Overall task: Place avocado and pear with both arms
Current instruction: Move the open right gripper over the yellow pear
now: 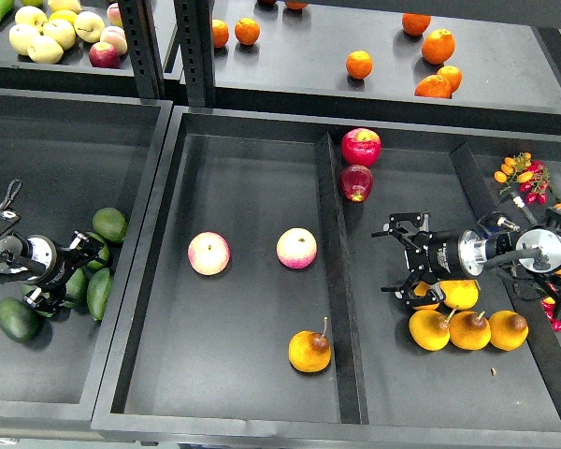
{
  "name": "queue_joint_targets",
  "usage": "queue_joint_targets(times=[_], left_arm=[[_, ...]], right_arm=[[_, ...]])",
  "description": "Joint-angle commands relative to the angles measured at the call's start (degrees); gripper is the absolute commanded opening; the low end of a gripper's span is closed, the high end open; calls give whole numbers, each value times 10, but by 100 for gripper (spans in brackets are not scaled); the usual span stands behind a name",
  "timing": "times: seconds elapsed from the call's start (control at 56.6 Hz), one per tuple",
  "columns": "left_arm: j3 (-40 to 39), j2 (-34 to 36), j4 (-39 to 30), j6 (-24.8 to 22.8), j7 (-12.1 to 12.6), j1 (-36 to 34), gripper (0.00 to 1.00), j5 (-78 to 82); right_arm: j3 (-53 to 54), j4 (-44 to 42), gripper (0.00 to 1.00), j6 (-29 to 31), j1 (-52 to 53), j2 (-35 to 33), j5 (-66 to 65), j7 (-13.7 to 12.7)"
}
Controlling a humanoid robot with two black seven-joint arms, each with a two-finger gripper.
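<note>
My left gripper (64, 271) is open at the left bin, its fingers spread over a cluster of green avocados; a dark green avocado (76, 285) lies right under it. A darker avocado (19, 318) lies apart at the lower left. My right gripper (395, 260) is open in the right compartment, at the upper left edge of a group of yellow-orange pears. Its lower finger (404, 292) partly covers the nearest pear (424, 297). Another pear (309, 351), with a brown blotch and a stem, lies alone in the middle compartment.
Two pink-and-cream apples (208, 253) (296, 248) lie in the middle compartment. Two red apples (360, 147) lie past the divider (332, 271). Small red and orange fruits (522, 171) are at the far right. The shelf behind holds oranges (359, 65) and pale apples (47, 36).
</note>
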Motion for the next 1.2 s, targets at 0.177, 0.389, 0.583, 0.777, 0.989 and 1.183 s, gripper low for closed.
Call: queue_joint_targets(times=[0.177,0.389,0.583,0.777,0.989,1.183], left_arm=[[-4,-4,1,0,0,0,89,0],[-5,-4,1,0,0,0,89,1],[-5,-4,1,0,0,0,89,1],[-5,-4,1,0,0,0,90,0],[-5,-4,1,0,0,0,90,1],[-5,-4,1,0,0,0,90,0]], right_arm=[[-27,-4,100,0,0,42,-2,0],[-42,-4,100,0,-2,69,-2,0],[-79,-5,100,0,-8,68,-2,0],[-103,-5,100,0,-10,75,-2,0],[-108,-15,100,0,-30,105,-4,0],[-108,-50,100,0,-39,134,-2,0]])
